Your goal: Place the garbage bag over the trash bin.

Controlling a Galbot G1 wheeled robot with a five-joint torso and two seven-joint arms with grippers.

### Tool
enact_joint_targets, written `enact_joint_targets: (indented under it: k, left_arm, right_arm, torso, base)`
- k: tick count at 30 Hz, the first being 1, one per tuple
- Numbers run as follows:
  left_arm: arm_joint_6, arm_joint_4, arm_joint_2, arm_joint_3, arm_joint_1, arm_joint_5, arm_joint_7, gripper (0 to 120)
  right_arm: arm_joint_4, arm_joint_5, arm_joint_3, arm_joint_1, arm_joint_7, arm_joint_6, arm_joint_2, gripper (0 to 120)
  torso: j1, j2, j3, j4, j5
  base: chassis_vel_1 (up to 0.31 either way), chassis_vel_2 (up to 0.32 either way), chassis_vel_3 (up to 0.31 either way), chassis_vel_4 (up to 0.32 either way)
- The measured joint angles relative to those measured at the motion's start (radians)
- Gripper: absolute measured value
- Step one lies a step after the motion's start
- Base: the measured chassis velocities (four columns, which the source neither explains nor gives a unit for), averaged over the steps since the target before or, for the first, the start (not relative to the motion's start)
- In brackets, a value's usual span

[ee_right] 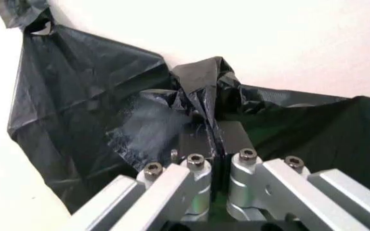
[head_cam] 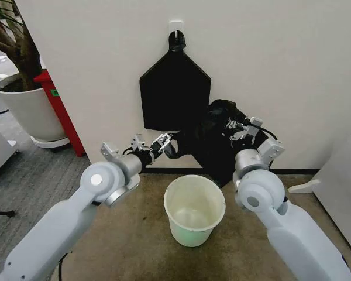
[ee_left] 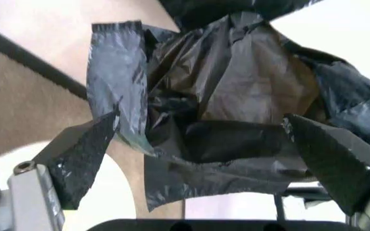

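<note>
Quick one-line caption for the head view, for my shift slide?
Right claw pinching the garbage bag above the empty trash bin, left claw open at the bag's edge.

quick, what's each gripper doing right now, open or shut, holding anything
Left gripper: open, fingers either side of the garbage bag, not clamped.
Right gripper: shut on the garbage bag, pinching a fold of it.

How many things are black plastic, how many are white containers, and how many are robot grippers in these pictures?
Black plastic: 2, the garbage bag and the flat bundle hanging on the wall.
White containers: 2, the trash bin and the plant pot.
Grippers: 2, the left gripper and the right gripper.
Total: 6
</note>
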Motion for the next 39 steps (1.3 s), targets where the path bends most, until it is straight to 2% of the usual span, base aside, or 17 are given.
enact_joint_targets:
  k: [10,23,32,36,39]
  left_arm:
    - [-0.013,0.002,-0.038,0.024,0.018,-0.043,-0.051,100]
    - [-0.084,0.085,-0.156,0.033,-0.024,-0.156,-0.084,100]
    - [-0.097,0.138,-0.195,0.018,-0.036,-0.166,-0.08,100]
    - [-0.098,0.154,-0.203,0.017,-0.05,-0.165,-0.075,90]
    - [-0.098,0.156,-0.21,0.019,-0.057,-0.164,-0.071,79]
  right_arm:
    - [0.005,0.023,0.022,0.002,0.002,0.001,-0.012,0]
    - [0.032,0.047,0.043,-0.028,-0.001,0.003,-0.026,0]
    - [0.05,0.051,0.069,-0.072,-0.008,0.004,-0.034,0]
    - [0.062,0.052,0.076,-0.09,-0.009,0.004,-0.04,0]
    - [0.069,0.055,0.088,-0.099,-0.01,0.004,-0.051,0]
  torso:
    - [0.0,0.0,0.0,0.0001,0.0001]
    - [0.0,0.0,0.0,0.0,0.0]
    - [0.0,0.0,0.0,0.0,0.0]
    - [0.0,0.0,0.0,0.0,-0.0001]
    - [0.0,0.0,0.0,0.0,-0.0001]
  base:
    - [0.0,0.0,0.0,0.0]
    - [0.0,0.0,0.0,0.0]
    - [0.0,0.0,0.0,0.0]
    - [0.0,0.0,0.0,0.0]
    - [0.0,0.0,0.0,0.0]
